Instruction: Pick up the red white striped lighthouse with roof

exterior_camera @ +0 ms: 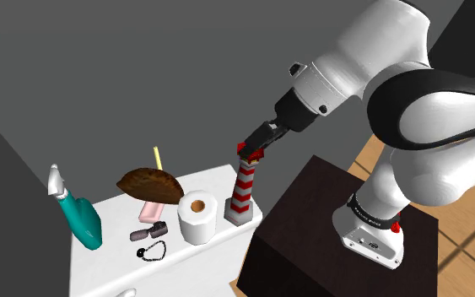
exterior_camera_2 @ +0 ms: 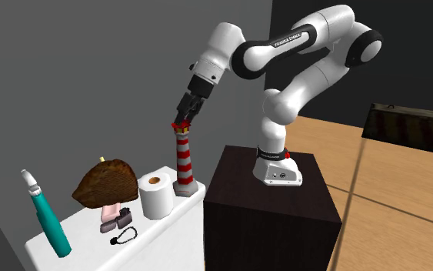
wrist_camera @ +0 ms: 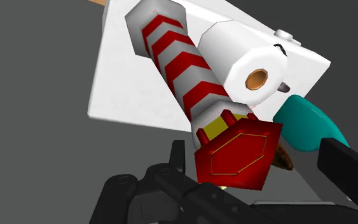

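Claw (wrist_camera: 252, 153) spread wide astride red roof (exterior_camera: 250, 152), striped lighthouse (exterior_camera: 244, 190) standing upright, roof upward

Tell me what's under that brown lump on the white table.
A pink block pokes out beneath the brown lump, which seems to rest on it. The lump covers the block's upper part, so its full shape is hidden.

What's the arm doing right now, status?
Gripper open, around the lighthouse top. It stands upright on white table, ungripped. Paper roll close beside, not blocking.

Shoulder cam by stand (exterior_camera: 311, 228), looking down — 2nd ext. farther; both share table (exterior_camera: 193, 261).
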Tool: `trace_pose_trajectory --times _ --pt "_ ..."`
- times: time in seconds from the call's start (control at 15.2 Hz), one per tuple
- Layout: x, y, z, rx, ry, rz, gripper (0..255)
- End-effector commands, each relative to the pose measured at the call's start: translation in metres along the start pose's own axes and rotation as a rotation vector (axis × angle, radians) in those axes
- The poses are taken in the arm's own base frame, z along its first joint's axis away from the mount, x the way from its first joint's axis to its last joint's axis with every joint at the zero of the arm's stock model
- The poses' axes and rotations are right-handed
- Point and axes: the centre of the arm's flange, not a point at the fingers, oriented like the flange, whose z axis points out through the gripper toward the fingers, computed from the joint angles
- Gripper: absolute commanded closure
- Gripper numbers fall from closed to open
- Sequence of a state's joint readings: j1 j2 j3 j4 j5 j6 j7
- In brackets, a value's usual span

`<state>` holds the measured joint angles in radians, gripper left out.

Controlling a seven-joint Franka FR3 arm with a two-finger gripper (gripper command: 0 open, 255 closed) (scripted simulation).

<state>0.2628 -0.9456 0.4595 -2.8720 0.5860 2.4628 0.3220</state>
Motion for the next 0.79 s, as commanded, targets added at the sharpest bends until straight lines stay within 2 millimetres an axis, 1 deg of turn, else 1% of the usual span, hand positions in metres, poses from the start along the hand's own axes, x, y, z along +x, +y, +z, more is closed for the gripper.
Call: trace_pose_trajectory --times 0.0,0.13,0.26,0.33,0.73 --pt "-0.005 0.003 0.009 0.001 0.002 0.0 0" --pt "-0.009 0.006 0.018 0.001 0.002 0.0 0" --pt "-0.01 0.007 0.021 0.001 0.002 0.0 0" --pt "-0.01 0.007 0.02 0.001 0.002 0.0 255" --pt "-0.011 0.007 0.02 0.001 0.002 0.0 255"
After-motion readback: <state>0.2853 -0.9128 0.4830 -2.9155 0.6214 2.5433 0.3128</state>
